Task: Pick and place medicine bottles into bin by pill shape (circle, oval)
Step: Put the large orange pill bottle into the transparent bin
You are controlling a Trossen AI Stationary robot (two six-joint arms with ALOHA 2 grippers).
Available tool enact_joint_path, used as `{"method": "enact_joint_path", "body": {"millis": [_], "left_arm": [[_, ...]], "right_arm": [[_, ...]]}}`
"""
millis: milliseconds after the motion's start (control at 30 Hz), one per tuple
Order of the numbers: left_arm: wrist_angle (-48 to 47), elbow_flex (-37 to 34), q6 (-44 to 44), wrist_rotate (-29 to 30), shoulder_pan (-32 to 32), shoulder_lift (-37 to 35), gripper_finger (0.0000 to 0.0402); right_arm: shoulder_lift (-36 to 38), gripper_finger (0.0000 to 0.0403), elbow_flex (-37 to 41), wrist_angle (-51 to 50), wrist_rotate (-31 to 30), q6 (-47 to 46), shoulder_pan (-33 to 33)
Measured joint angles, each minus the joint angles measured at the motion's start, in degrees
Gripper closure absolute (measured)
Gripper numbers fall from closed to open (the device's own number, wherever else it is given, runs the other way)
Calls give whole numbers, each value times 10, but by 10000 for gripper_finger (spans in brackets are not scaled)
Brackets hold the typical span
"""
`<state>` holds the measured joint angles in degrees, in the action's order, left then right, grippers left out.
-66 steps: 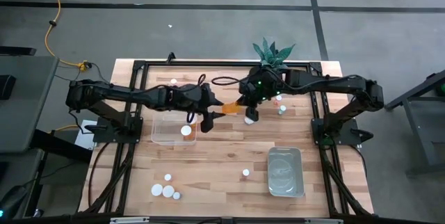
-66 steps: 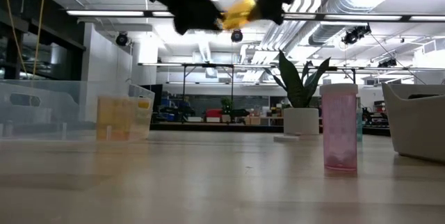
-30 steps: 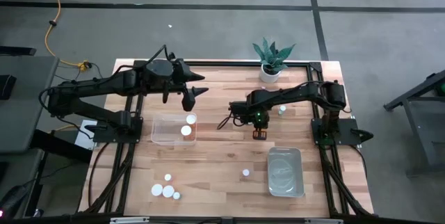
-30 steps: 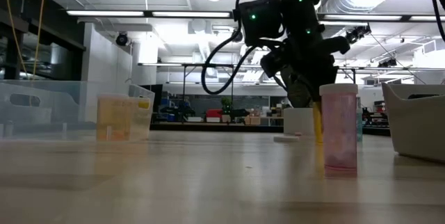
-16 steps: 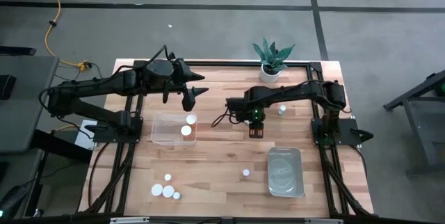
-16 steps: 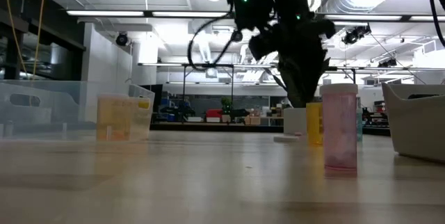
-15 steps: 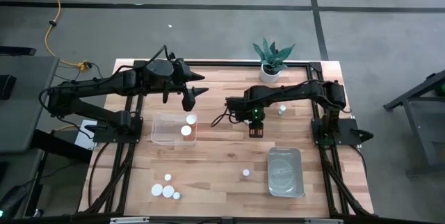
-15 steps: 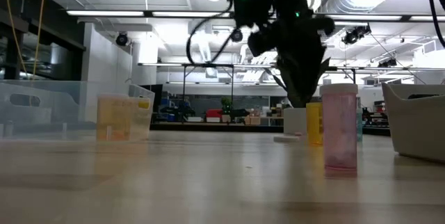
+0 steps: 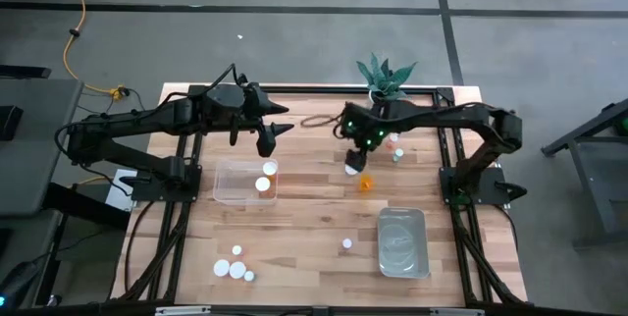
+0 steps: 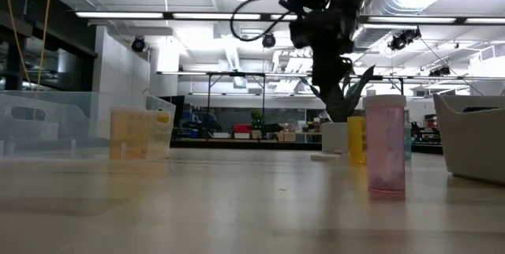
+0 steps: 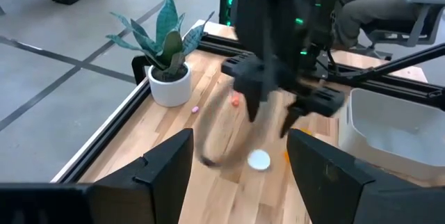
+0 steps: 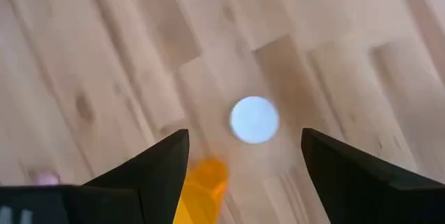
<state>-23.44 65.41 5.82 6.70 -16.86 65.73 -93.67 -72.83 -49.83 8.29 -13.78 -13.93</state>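
Note:
An orange medicine bottle (image 9: 365, 183) stands upright on the table's middle, without a cap; it also shows in the low view (image 10: 357, 140). A loose white cap (image 9: 351, 170) lies flat beside it (image 12: 254, 120). My right gripper (image 9: 355, 156) hangs open above the cap and bottle, pointing steeply down, touching neither (image 12: 245, 135). My left gripper (image 9: 278, 131) waits raised and open over the far left of the table, with nothing between its fingers (image 11: 240, 140). Another bottle (image 9: 346, 243), pink, stands near the front (image 10: 386, 145).
A clear bin (image 9: 228, 184) at the left holds two bottles. A second bin (image 9: 402, 257) sits at the front right. Several capped bottles (image 9: 234, 269) stand at the front left. A potted plant (image 9: 383, 82) is at the far edge.
My right gripper has let go of the orange bottle, which stays standing on the table. It has risen and drawn back toward the far edge, tipping to point more steeply down, and now hangs over the loose white cap.

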Motion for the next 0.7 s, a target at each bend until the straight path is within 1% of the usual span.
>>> {"method": "enact_joint_path", "body": {"millis": [100,267,367,433,700], "left_arm": [[6,0,7,0,0,0,181],[7,0,16,0,0,0,181],[7,0,17,0,0,0,181],[7,0,16,0,0,0,181],[8,0,16,0,0,0,181]], "right_arm": [[-12,131,6,-2,-7,-57,-12],[-66,131,6,-12,-5,-174,-20],[-98,131,6,-30,-6,-210,-18],[-111,131,6,-24,-9,-237,-17],[-131,132,6,25,-16,-327,1]]}}
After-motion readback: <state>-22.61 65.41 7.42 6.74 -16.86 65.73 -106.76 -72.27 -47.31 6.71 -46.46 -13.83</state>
